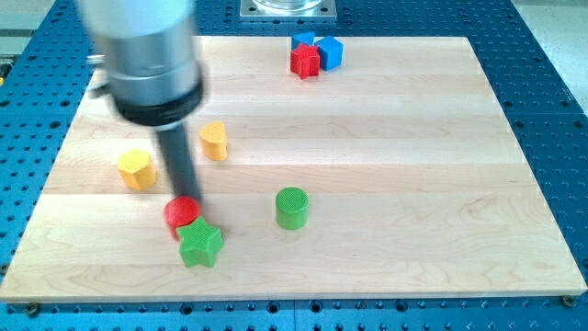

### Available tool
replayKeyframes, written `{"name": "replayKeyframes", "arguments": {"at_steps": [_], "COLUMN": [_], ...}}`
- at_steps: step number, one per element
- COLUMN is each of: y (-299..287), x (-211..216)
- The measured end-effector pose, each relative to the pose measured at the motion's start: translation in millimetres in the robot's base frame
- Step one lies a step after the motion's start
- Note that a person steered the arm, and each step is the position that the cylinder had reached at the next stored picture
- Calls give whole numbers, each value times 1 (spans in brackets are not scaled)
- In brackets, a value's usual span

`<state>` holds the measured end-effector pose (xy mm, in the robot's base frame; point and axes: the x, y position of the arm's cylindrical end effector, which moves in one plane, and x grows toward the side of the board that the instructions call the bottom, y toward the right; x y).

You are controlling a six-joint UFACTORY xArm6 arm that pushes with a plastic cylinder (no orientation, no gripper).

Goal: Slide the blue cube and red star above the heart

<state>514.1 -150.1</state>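
Observation:
The blue cube [330, 51] and the red star [305, 61] sit together at the view's top, touching, with another blue block [302, 40] just behind the star. The yellow heart [214, 141] lies left of the board's middle. My tip [186, 196] is at the end of the dark rod, below and a little left of the heart, right at the top edge of a red cylinder [181, 213]. It is far from the cube and the star.
A green star [200, 244] touches the red cylinder from below. A yellow hexagonal block [137, 169] lies at the left. A green cylinder [292, 207] stands near the middle bottom. The wooden board [413, 184] ends on a blue perforated table.

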Motion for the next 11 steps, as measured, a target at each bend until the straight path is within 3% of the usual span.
{"name": "replayKeyframes", "arguments": {"at_steps": [1,2,3,4,5,6,7,8,9,10,11], "y": [-65,-48,41,30,156,184,281,276,188,113,109], "x": [6,-29,-64,-44,-64,-157,-222,-281,-286,-265,-233]}}
